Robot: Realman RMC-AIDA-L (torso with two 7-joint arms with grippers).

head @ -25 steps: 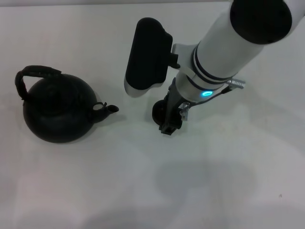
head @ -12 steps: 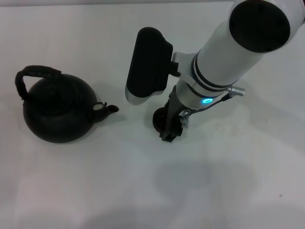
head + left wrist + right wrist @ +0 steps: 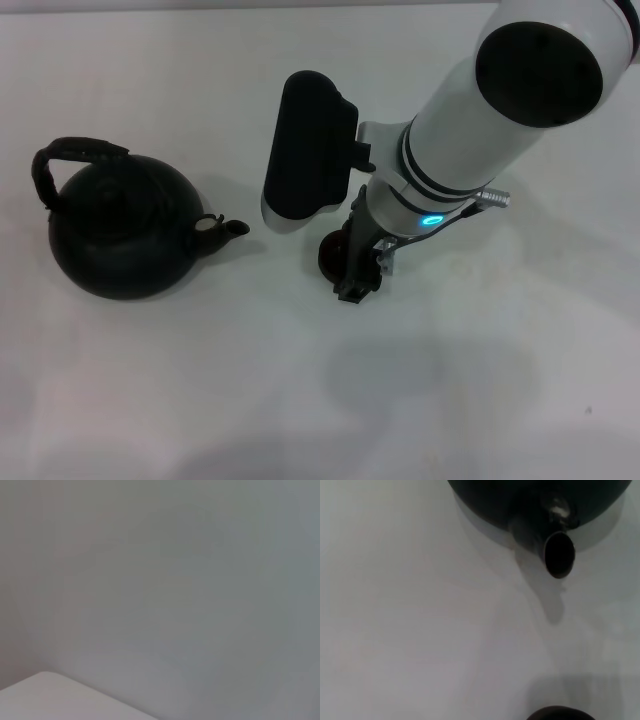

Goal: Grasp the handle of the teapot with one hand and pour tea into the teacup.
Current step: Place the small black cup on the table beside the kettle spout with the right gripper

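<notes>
The matte black teapot (image 3: 120, 235) stands at the left of the white table, its arched handle (image 3: 60, 160) over its top and its short spout (image 3: 225, 230) facing right. To the right of the spout sits the small dark teacup (image 3: 331, 254), partly covered by my right gripper (image 3: 355, 275), which is down at the cup and shut on its rim. In the right wrist view, the spout (image 3: 555, 550) shows close up, with the teacup's rim (image 3: 560, 714) at the picture's edge. My left gripper is out of view.
The white table (image 3: 200, 380) spreads all around both things. My right arm's white forearm (image 3: 480, 120) and its black housing (image 3: 305, 135) hang over the table behind the cup. The left wrist view holds a plain grey wall and a corner of the white table.
My right gripper and the teacup have shifted together a little toward the table's front. The teapot has stayed in place.
</notes>
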